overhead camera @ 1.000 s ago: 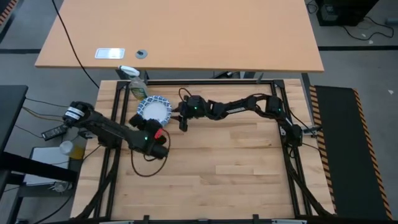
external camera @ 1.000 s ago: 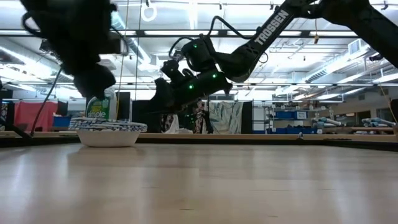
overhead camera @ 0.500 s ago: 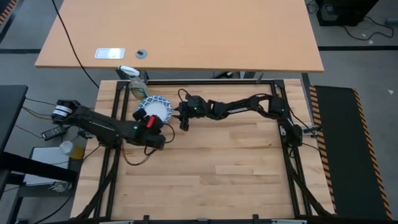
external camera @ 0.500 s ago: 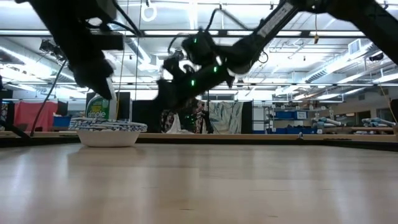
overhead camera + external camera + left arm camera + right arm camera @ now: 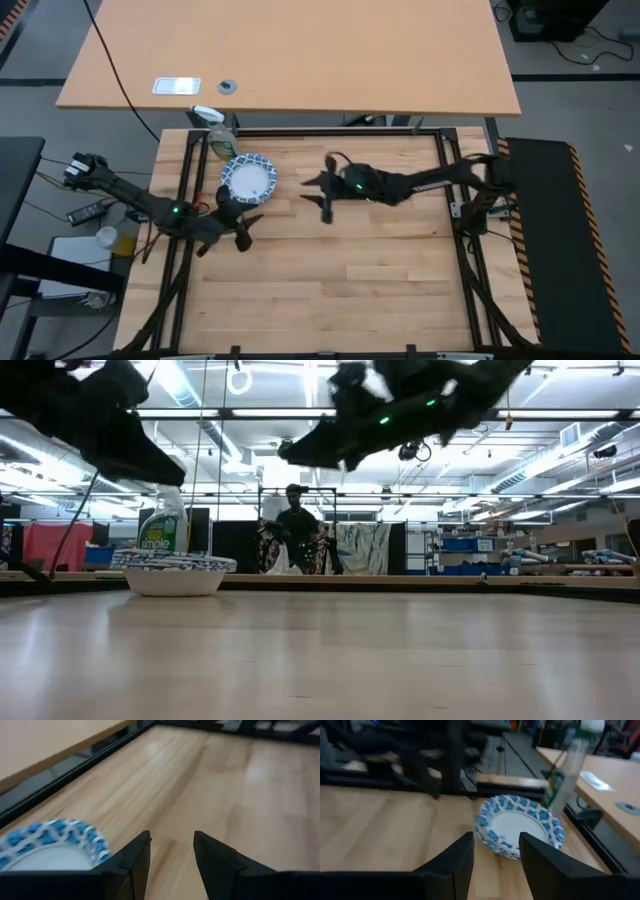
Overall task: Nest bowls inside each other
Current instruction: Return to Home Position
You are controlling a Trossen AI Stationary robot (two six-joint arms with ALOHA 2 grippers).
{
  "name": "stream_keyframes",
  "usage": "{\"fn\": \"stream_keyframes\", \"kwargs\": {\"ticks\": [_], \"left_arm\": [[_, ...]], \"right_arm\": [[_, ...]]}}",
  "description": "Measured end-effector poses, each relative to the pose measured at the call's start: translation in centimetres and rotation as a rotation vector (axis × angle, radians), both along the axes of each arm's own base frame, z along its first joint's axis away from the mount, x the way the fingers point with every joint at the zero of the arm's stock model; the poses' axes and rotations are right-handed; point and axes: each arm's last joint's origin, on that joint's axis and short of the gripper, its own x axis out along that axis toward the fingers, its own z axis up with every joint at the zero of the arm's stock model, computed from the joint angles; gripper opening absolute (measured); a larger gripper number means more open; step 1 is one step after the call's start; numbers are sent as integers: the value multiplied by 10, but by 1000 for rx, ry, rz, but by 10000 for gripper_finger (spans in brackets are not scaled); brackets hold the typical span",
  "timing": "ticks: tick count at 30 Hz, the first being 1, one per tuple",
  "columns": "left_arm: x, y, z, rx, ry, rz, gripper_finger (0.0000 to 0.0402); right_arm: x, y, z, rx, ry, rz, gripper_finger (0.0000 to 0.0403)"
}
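The bowls [image 5: 248,180] sit as one nested stack of blue-and-white scalloped bowls, resting by its base on the wooden table at the far left; the stack also shows in the low view [image 5: 175,572]. My left gripper [image 5: 243,222] hovers just on the near side of the stack, open, with nothing between its fingers [image 5: 172,836]; the bowls' rim [image 5: 50,845] shows beside one finger. My right gripper [image 5: 315,190] hangs in the air to the right of the stack, open and empty [image 5: 497,837], facing the bowls [image 5: 517,827].
A green spray bottle [image 5: 215,135] stands just behind the bowls at the table's far left corner. A black frame rail [image 5: 330,132] runs along the far edge. Bare wood [image 5: 350,270] stretches across the middle and near side. A person [image 5: 295,530] stands in the room beyond.
My right gripper has drawn back from the bowls toward the table's right edge and risen. My left gripper has tipped up from pointing down to a slant and moved a little toward the near side. The bowls have stayed in place.
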Motion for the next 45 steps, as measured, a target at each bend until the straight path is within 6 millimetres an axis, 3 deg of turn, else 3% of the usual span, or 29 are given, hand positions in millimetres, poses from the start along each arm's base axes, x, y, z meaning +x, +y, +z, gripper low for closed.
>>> {"fn": "stream_keyframes", "kwargs": {"ticks": [7,12,20,25,31,45], "left_arm": [[-22,12,-17,-34,-179,-77,155],[-31,21,-19,-51,-273,-118,155],[-33,27,-26,-68,-347,-242,155],[-35,26,-29,-61,-462,-365,145],[-37,25,-30,-70,-477,-414,106],[-38,19,-28,-117,-486,-597,31]], "right_arm": [[-62,41,16,-46,-54,-61,165],[-112,56,23,-56,-158,-124,165],[-168,68,-12,28,-213,-169,165],[-193,76,-22,66,-285,-165,165],[-216,83,-35,77,-291,-187,165],[-248,95,-53,119,-339,-214,165]]}}
